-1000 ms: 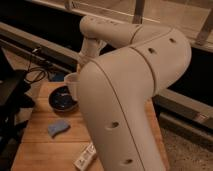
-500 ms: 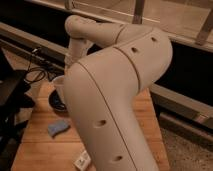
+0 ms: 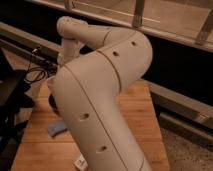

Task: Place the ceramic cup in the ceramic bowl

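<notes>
Wooden bench (image 3: 142, 117) screened by the white arm (image 3: 100, 95).
The claw is behind it; its jaws are shut.

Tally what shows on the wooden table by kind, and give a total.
ceramic bowl: 1 (only its edge shows)
light blue sponge: 1
white remote control: 1 (partly shown)
ceramic cup: 0 on the table (held above it, partly shown)
Total: 3
The arm fills the middle of the picture and may hide more.
</notes>
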Robot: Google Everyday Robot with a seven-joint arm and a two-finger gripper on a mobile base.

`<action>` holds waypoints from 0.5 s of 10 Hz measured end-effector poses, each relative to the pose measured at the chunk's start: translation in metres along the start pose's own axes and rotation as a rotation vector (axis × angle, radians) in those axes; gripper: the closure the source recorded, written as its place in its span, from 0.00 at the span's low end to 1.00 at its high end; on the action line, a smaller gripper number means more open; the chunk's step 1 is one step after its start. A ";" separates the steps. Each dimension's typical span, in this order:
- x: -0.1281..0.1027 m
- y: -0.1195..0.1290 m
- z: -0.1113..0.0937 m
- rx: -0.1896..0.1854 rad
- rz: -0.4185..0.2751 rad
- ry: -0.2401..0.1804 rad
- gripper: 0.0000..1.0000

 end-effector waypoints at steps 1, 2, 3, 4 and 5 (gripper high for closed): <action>0.000 0.001 0.001 0.001 0.008 -0.007 1.00; 0.000 -0.003 0.000 -0.006 0.020 -0.029 1.00; -0.004 -0.009 -0.001 -0.026 0.029 -0.064 1.00; -0.015 -0.013 -0.002 -0.083 0.034 -0.090 1.00; -0.026 -0.015 0.000 -0.150 0.032 -0.096 1.00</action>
